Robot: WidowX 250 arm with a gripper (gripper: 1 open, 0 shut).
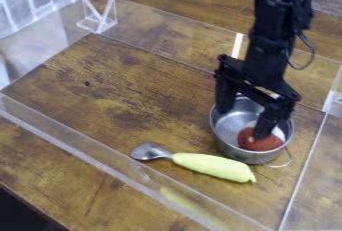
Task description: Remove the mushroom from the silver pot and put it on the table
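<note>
Pincer (251,115), black, is over the silver pot (227,140), jaws spread wide, nothing visibly gripped; fingers hang at/over the pot opening. Can't tell if any tip touches the mushroom or pot wall, or exactly how deep they reach.

Toy mushroom (257,139) is in the pot, below the pincer. Reddish-brown cap shows w/ a bit of white; most of the stem is hidden behind the black fingers. Pot's far rim & part of its inside also blocked by the pincer; near wall & the handle on the near side are visible. Arm is cut off at the top of the view.

Edges: clear acrylic walls run on the near side & to the right of the pincer; the right one is close by the pot, so tight there. Wall edges are faint, hard to trace. Yellow-handled spoon (214,167) lies nearer the camera than the pincer, just beside the pot, metal bowl end pointing left. White wire-like piece (98,15) sits well apart, far left of the pincer. Open room: bare wood-plank tabletop (100,95) left of the pincer, a wide stretch.
</note>
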